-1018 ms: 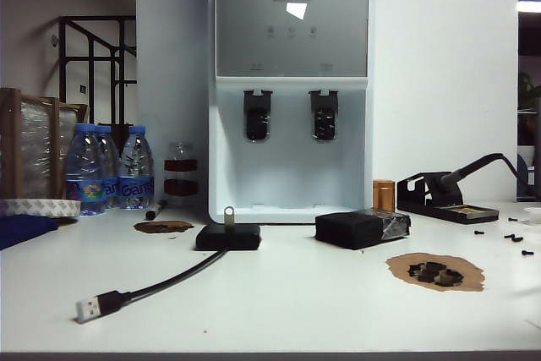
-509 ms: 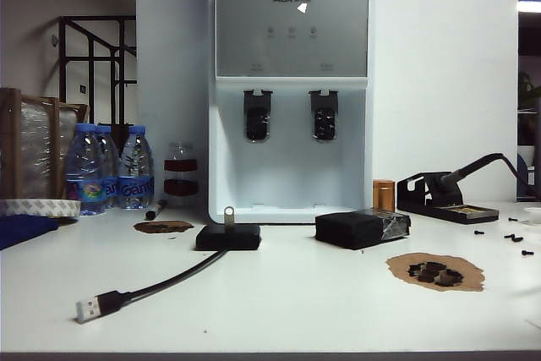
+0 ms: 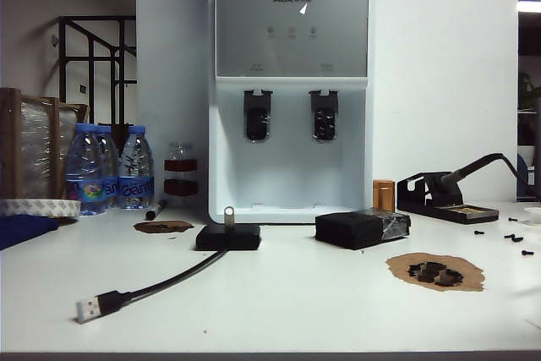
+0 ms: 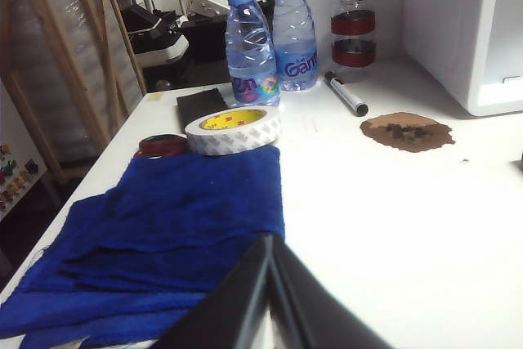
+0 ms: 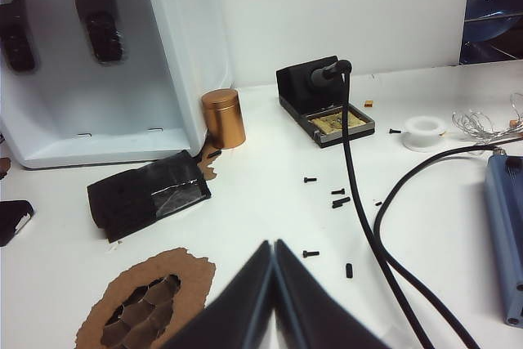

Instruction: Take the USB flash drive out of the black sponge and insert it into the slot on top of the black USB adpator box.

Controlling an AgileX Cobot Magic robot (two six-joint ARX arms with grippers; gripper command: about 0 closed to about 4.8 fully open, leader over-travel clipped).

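On my end the flash drive [image 3: 228,216] is standing upright in the slot on top of the adapter box [image 3: 228,237], mid-table in front of the water dispenser [image 3: 291,95]. The black sponge [image 3: 362,228] sits just right of the box, not touching it. Left gripper [image 4: 270,243] is pinched closed over the blue cloth [image 4: 155,234] at the table's left edge. Right gripper [image 5: 273,247] is closed too, holding nothing, near the table's front edge.

Black tapered gripper [image 4: 270,300] fingers, both arms.

The water dispenser [image 3: 290,90] carries the brand "AUX" on its grey panel, and one water bottle's [image 4: 294,34] label shows "Gan".
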